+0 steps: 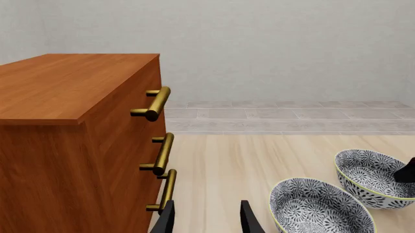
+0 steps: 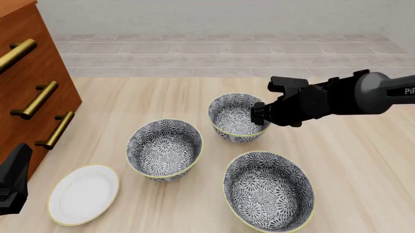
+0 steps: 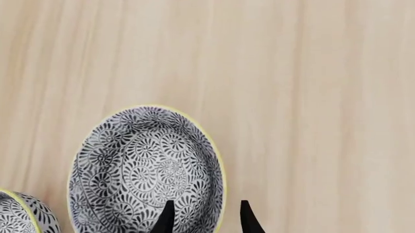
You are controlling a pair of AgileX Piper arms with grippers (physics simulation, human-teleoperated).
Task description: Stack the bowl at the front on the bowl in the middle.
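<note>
Closest to the front camera sits the widest-looking bowl (image 2: 269, 190), and at the lower left corner my left end effector (image 2: 13, 182) hangs over the desk (image 2: 363, 160) edge; its wrist view shows its two dark fingers (image 1: 167, 219) spread apart with nothing between them. The bowl at the back (image 2: 238, 116) lies farthest from me, and my right end effector (image 2: 258, 116) is at its right-hand rim. In the right wrist view that end effector (image 3: 206, 218) is spread astride the thin yellow rim, one tapered finger (image 3: 167, 217) over the patterned inside and the other over bare desk outside; it is not pinching the wall. The bowl in the middle (image 2: 164, 149) stands to the left of the first and nearer me, well apart from both end effectors and empty. I count three bowls, all round and deep with the same dark grey-and-white floral pattern inside and out and a pale yellow rim. One flat plain white plate (image 2: 84, 194) lies at the front left, near the left end effector. One reddish-brown wooden drawer cabinet (image 2: 32, 97) stands at the left, carrying three brass bar handles (image 1: 155, 103). Pale wood grain runs along the desk, smooth and matte.
</note>
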